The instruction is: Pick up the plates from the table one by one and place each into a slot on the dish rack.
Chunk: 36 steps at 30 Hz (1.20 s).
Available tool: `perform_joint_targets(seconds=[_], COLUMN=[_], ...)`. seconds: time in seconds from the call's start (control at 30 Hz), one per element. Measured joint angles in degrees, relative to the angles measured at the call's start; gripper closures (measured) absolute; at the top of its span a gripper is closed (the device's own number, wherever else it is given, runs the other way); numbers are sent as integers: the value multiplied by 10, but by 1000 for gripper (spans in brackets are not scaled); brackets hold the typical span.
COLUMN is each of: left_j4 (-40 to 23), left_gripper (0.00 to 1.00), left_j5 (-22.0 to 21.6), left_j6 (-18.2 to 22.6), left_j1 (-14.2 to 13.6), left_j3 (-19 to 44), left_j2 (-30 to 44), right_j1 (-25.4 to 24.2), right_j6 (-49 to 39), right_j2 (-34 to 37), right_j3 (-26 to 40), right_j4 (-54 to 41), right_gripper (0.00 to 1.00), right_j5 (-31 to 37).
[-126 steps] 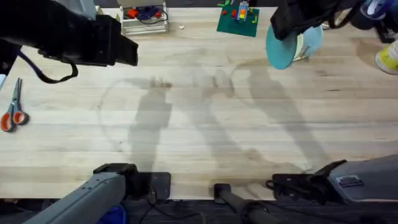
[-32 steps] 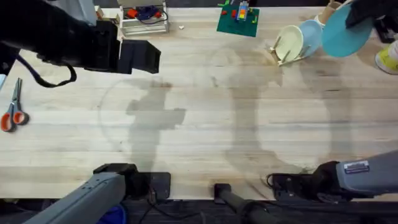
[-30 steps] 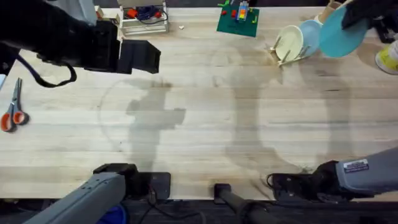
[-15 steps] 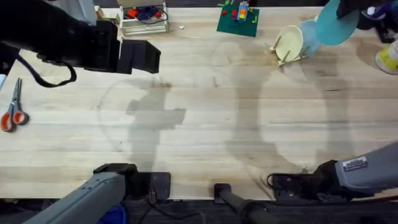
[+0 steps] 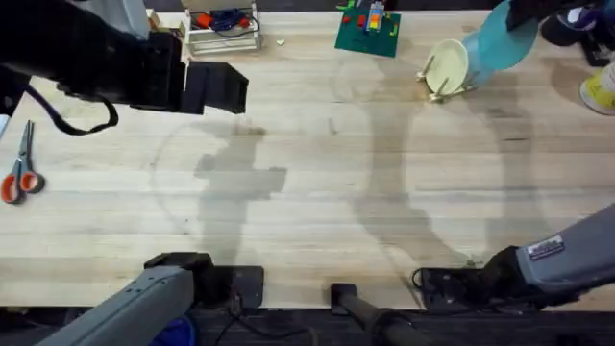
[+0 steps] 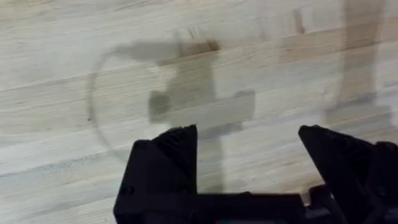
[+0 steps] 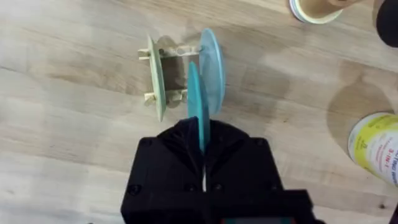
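Standing on edge near the table's [image 5: 317, 183] far right corner, the teal plate [image 5: 502, 37] hangs over the dish rack [image 5: 438, 88], held by the right gripper. Right wrist view: right gripper [image 7: 203, 144] pinches its rim, between cream plate [image 7: 155, 78] and light blue plate [image 7: 209, 68]. Left gripper [image 6: 249, 158] gapes wide, empty.

Lab bench: scissors [image 5: 20, 169], brick baseplate [image 5: 368, 31], robot arms.

surface: my light wooden table [image 5: 317, 183] | far edge: dish rack [image 5: 434, 85], green baseplate [image 5: 367, 31], white wire stand [image 5: 223, 34] | left edge: orange-handled scissors [image 5: 19, 168]
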Motion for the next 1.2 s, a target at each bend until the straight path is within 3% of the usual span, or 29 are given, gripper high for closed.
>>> perform_joint_targets(seconds=[0.47,0.8,1.2], left_j4=[0,0,0], left_gripper=[6,5,6], left_j5=[0,0,0], left_j6=[0,0,0], left_j1=[0,0,0], left_j3=[0,0,0], left_j2=[0,0,0], right_j1=[16,36,36], right_j6=[12,18,18], right_j2=[12,62,67], right_j3=[0,0,0], right_j4=[71,72,72], right_gripper=[971,971,971], right_j5=[0,0,37])
